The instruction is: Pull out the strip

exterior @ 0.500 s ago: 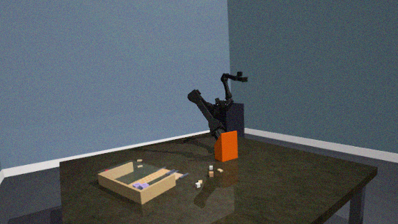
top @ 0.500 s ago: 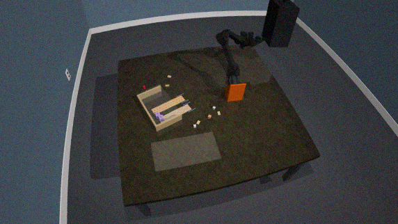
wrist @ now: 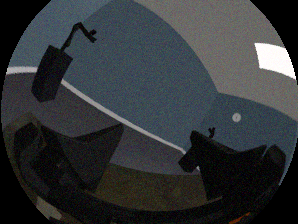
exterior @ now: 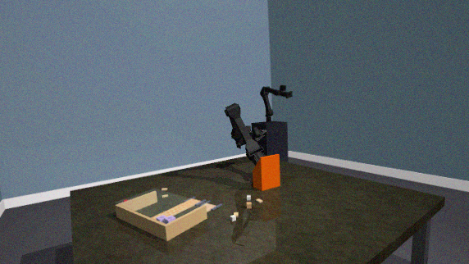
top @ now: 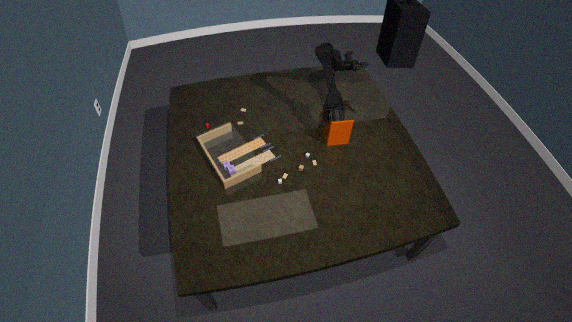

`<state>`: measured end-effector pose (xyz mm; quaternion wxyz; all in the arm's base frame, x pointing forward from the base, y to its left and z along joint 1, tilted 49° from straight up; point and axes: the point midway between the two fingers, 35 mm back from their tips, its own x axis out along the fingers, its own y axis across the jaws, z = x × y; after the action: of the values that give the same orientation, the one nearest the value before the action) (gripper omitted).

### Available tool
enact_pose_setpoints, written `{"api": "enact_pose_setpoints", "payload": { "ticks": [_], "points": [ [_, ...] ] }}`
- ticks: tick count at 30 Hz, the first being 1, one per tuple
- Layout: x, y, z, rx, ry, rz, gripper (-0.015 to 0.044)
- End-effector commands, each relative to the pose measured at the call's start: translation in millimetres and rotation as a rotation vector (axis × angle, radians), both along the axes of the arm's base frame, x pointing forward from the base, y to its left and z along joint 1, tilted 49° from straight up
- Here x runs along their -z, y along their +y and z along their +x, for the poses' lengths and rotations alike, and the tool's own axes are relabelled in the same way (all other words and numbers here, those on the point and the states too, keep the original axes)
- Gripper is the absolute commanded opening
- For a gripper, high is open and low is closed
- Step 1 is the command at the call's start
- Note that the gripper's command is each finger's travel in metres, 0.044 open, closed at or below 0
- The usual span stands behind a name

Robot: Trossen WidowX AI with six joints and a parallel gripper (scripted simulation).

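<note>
Labelled cube: the small purple cubes (top: 229, 167) sit together at the near end of the tray, on one of the strips; which one carries a label cannot be told at this size.
Strips: two light wooden strips (top: 243, 149) lie side by side across the tray floor, each with a dark grey tab end (top: 266, 147) poking out past the open side — the purple cubes rest toward the opposite, walled end.
Tray: a shallow tan wooden tray (top: 211, 135) stands on the left part of the table, its right side open.
Loose pieces: several small tan and white blocks (top: 301, 167) are scattered on the table right of the tray; two more tan blocks (top: 243, 110) and one small red piece (top: 207, 125) lie behind it.
Mat: a pale grey rectangular mat (top: 267, 217) lies flat, nearer the front edge, apart from the tray.
Table: a dark olive square table top (top: 380, 200) carries everything.
Orange block: a tall orange block (exterior: 266, 172) stands upright at the foot of the arm.
Arm: the black robot arm (exterior: 243, 131) is folded back at the far side of the table, well apart from the tray.
Gripper: the black parallel-jaw gripper (wrist: 149, 183) is spread wide with nothing between its fingers — in the wrist view it faces the wall and a dark cabinet (wrist: 51, 72), not the tray.
</note>
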<state>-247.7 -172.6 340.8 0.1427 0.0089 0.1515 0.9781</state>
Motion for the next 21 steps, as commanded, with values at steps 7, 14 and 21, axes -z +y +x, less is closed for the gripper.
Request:
{"api": "enact_pose_setpoints", "payload": {
  "ticks": [7, 14, 21],
  "points": [
    [22.4, -113.8, 105.8, -0.558, -0.018, 0.114, 0.0400],
    [38.8, -156.4, 212.4, -0.949, 0.006, 0.200, 0.0400],
    [53.2, -155.3, 327.4, -1.342, 0.076, 0.342, 0.0400]
  ]
}}
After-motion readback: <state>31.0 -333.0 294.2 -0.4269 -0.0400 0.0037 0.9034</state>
